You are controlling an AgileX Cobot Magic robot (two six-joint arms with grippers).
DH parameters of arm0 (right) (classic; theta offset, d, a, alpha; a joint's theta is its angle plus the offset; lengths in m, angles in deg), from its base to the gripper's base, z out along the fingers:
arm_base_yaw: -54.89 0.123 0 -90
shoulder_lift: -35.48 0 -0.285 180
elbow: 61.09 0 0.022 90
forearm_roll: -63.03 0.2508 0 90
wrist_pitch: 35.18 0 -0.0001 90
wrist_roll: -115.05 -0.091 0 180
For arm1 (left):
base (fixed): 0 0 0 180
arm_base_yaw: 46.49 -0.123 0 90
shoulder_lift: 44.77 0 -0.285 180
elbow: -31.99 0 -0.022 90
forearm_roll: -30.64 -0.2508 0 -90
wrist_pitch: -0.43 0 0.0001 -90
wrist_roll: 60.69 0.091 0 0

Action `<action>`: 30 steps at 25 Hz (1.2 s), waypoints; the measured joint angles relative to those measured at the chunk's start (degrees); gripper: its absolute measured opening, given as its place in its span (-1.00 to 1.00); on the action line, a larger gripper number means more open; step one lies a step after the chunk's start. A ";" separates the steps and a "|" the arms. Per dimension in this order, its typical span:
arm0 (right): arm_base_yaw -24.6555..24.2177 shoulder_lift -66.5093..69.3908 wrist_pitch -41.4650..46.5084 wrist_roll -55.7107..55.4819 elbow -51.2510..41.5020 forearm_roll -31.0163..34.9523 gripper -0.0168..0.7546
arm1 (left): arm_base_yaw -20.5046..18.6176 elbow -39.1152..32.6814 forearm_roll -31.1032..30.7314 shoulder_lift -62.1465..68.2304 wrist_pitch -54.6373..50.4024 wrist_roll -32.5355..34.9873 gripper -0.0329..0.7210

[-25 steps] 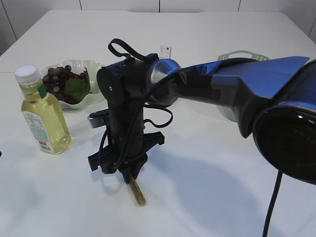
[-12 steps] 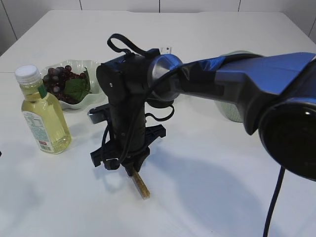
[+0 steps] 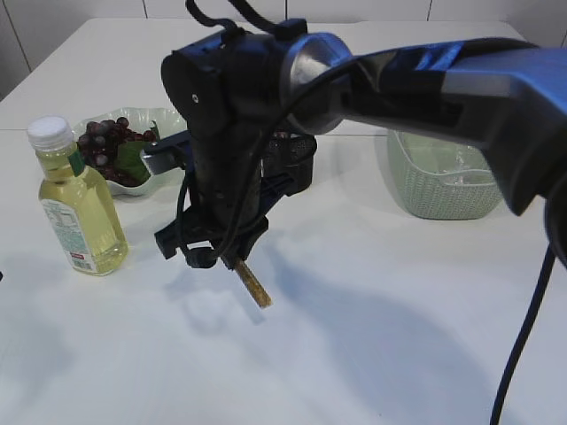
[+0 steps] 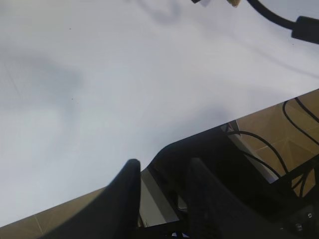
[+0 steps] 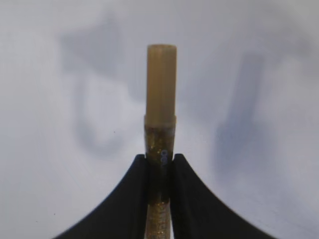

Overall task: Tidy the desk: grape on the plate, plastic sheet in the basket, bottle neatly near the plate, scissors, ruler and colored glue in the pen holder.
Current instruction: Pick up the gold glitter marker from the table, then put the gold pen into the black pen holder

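**Three views, one desk**

Exterior: slanting down from chest height across the desk [image 3: 372,354], right arm close in front. Left wrist: facing desk edge and floor. Right wrist: close, looking down past jaws. Shared: white desk surface.

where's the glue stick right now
The glue stick hangs clamped in the right tool above the table, centre-left in the exterior view, right of the bottle.

White table [image 3: 372,336]; brown floor [image 4: 294,124] beyond edge.
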 joint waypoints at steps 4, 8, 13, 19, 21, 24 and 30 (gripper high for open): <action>0.92 -3.63 -0.69 1.05 -2.05 -0.68 -0.64 | 0.00 0.00 0.00 0.00 0.00 0.00 -0.29; 1.05 -9.03 -9.72 2.01 -11.32 -2.22 -0.64 | 0.00 0.00 0.00 0.00 0.00 0.00 -0.29; 1.05 -19.53 -27.54 2.80 -29.24 -7.21 -0.64 | 0.00 0.00 0.00 0.00 0.00 0.00 -0.29; 0.91 -30.81 -45.12 2.89 -43.96 -14.63 -0.65 | 0.00 0.00 0.00 0.00 2.30 0.00 -0.29; 0.28 -31.54 -47.63 2.89 -44.75 -16.59 -0.65 | 0.00 0.00 0.00 0.00 2.97 0.00 -0.29; -1.98 -31.54 -52.18 2.89 -45.14 -17.58 -0.65 | 0.00 0.00 0.00 0.00 3.24 0.00 -0.29; -8.83 -31.54 -67.69 2.68 -45.14 -18.21 -0.65 | 0.00 0.00 0.00 0.00 3.34 0.00 -0.29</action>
